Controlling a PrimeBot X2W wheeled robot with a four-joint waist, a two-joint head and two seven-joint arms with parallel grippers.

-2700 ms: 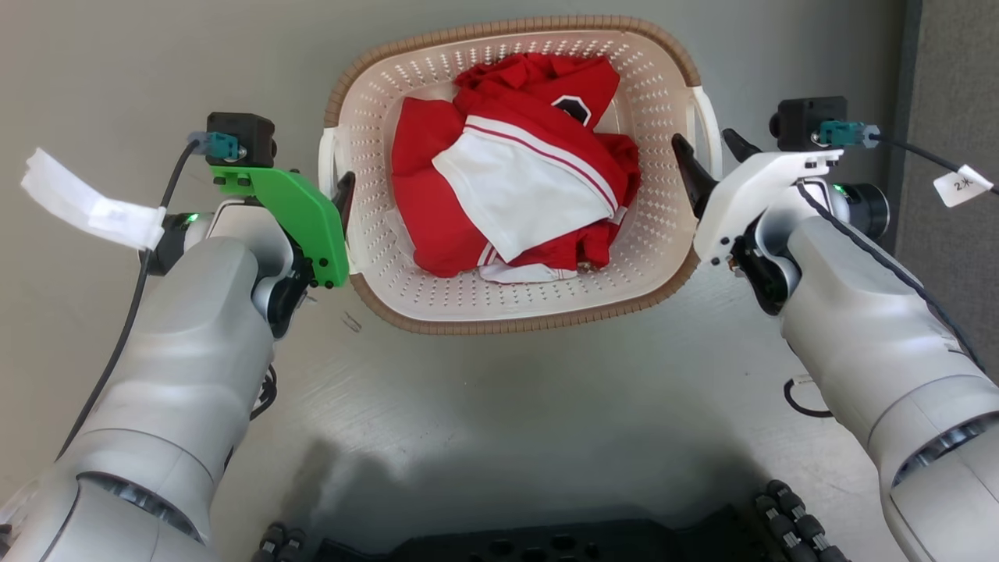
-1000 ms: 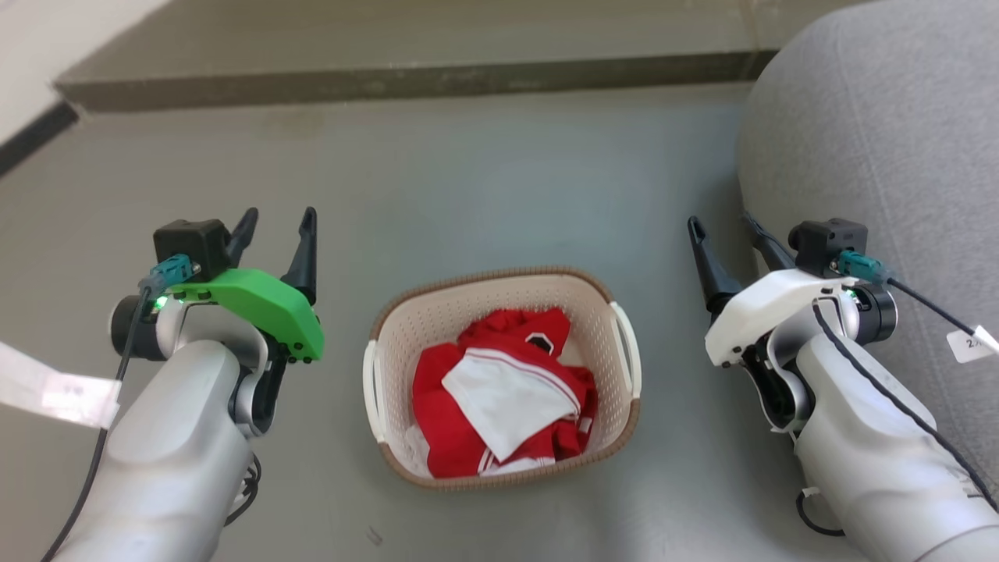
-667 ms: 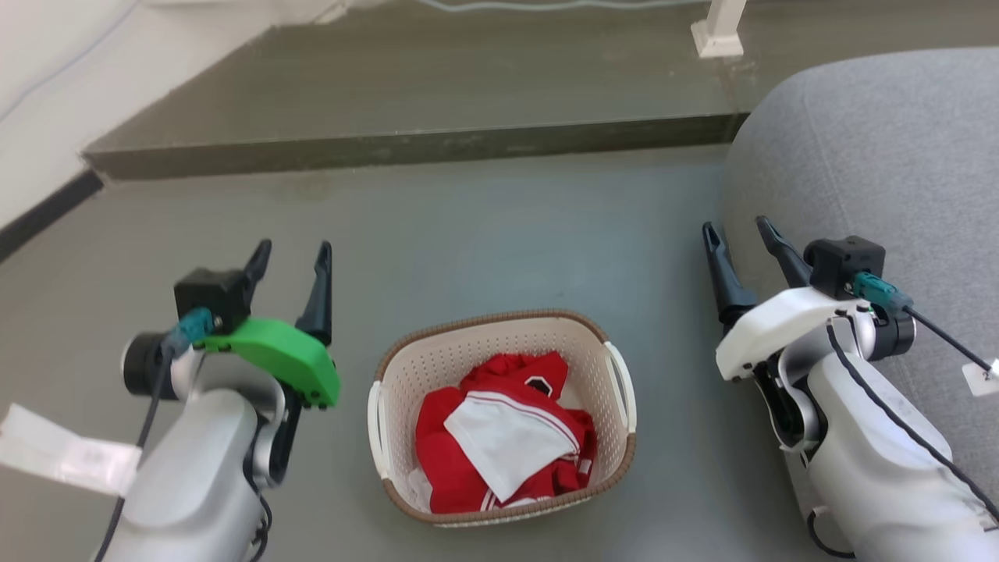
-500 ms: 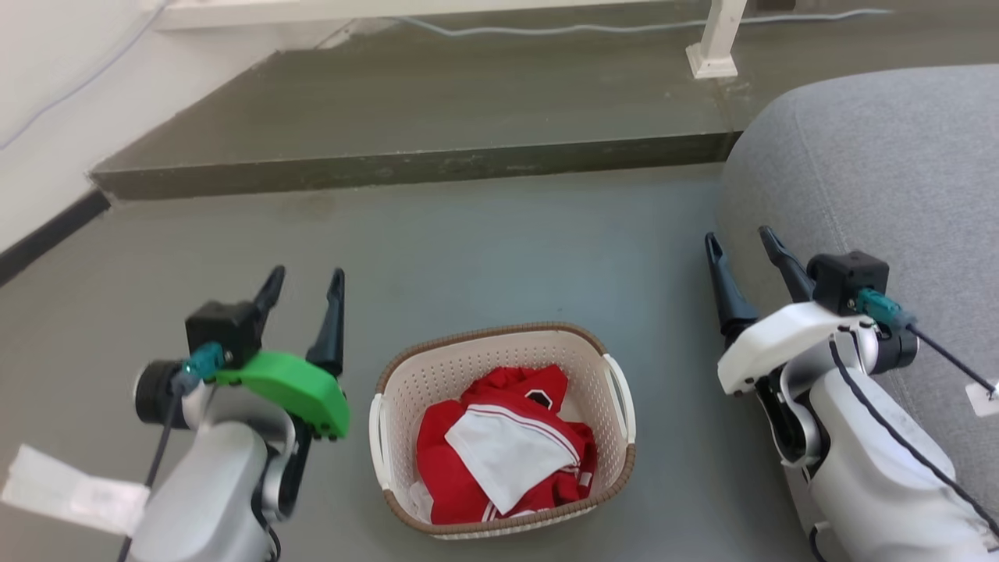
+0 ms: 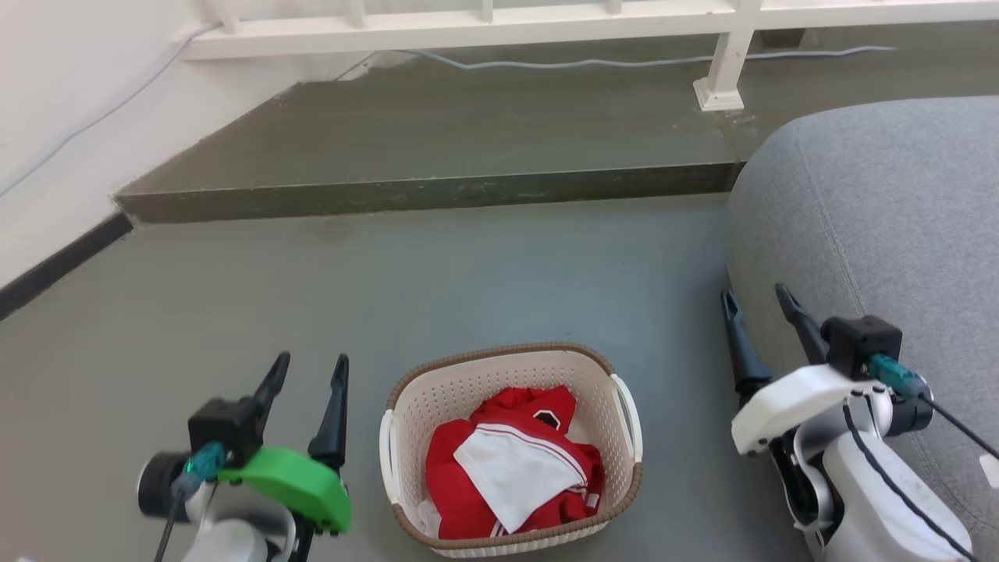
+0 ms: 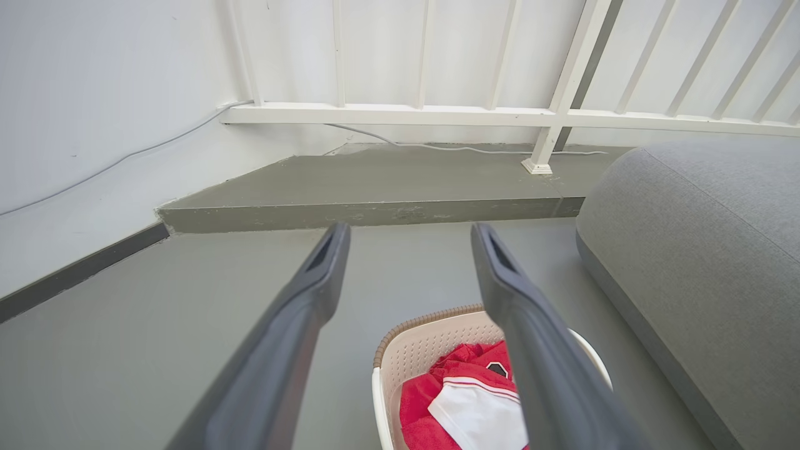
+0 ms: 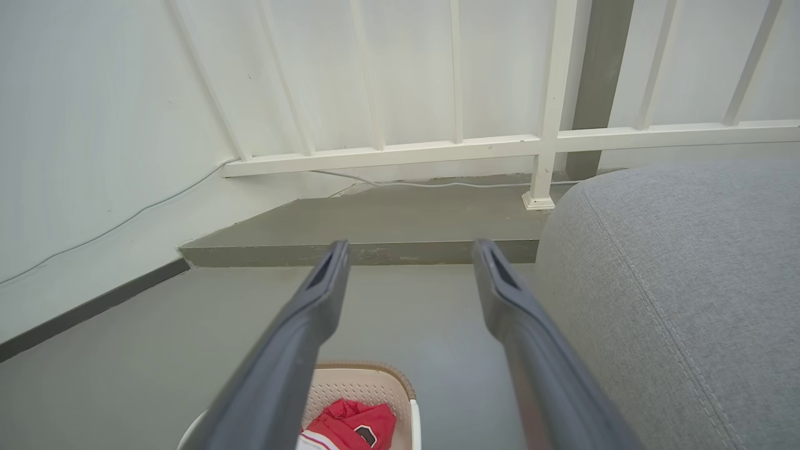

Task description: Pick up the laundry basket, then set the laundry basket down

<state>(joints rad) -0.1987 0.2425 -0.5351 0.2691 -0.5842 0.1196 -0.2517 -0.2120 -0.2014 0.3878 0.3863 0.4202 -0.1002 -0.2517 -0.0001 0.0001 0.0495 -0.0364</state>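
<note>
The cream laundry basket (image 5: 437,398) with its brown woven-look rim stands on the grey floor, red and white clothes (image 5: 511,468) heaped inside. It also appears low in the left wrist view, basket (image 6: 412,350), and at the bottom of the right wrist view, basket (image 7: 369,381). My left gripper (image 5: 311,368) is open, raised to the basket's left, holding nothing. On the basket's right my right gripper (image 5: 757,297) is open too, well apart from the white handle (image 5: 628,414).
A large grey cushion or sofa (image 5: 882,218) rises close behind my right gripper. A low concrete step (image 5: 421,187) runs across ahead, with a white railing (image 5: 718,78) and a cable beyond it. A white wall (image 5: 62,117) stands at the left.
Earlier both grippers were at the basket's handles; now they are open and clear of it. The head view has tilted up and back, so the basket sits lower and smaller in view.
</note>
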